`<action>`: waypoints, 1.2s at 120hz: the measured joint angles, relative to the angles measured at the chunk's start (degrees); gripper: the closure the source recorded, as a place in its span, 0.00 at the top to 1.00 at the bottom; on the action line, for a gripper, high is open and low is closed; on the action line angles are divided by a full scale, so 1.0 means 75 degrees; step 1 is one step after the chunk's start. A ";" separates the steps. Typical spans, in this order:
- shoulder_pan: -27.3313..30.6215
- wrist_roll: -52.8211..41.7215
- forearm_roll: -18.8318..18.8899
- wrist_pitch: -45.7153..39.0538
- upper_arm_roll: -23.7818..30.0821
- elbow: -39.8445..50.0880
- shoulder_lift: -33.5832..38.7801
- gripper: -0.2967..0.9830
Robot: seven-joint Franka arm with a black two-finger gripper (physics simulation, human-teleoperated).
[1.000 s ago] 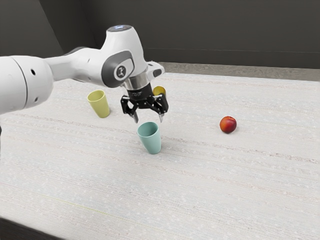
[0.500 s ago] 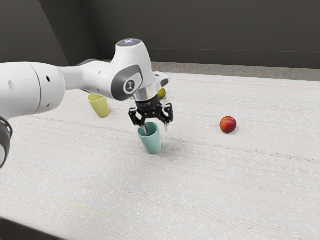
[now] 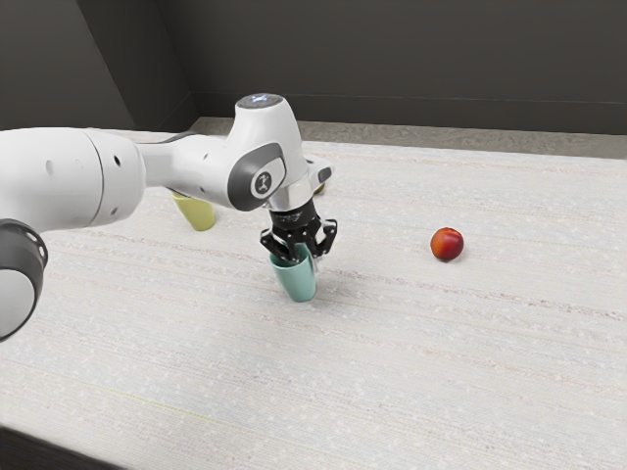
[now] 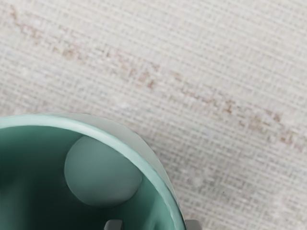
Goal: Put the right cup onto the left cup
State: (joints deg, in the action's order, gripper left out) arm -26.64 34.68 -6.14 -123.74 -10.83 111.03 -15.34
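Two open fingers of the gripper straddle the wall of the teal cup, which stands mouth up on the table near the center of the exterior view, its long axis running from the jaws toward the tabletop. One finger sits inside the mouth, apart from the wall, the other just outside the rim on the side toward the exterior view's right. Closing on that wall looks to be the next move, before a lift toward the yellow cup, upper left in the frame.
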 joint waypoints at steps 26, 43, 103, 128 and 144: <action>0.0001 0.0109 0.0001 -0.0009 -0.0003 0.0005 0.0000 0.19; 0.0012 0.0150 0.0015 0.0023 -0.0008 -0.0006 0.0004 0.17; 0.0617 0.0263 0.0468 0.1242 0.0168 -0.0297 0.1241 0.16; 0.1861 0.0220 0.0799 0.1838 0.0566 -0.1042 0.1241 0.16; 0.2410 0.0146 0.1033 0.2215 0.0611 -0.2233 0.0642 0.16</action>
State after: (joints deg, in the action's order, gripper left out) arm -8.57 35.78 1.61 -107.13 -6.25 94.28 -10.53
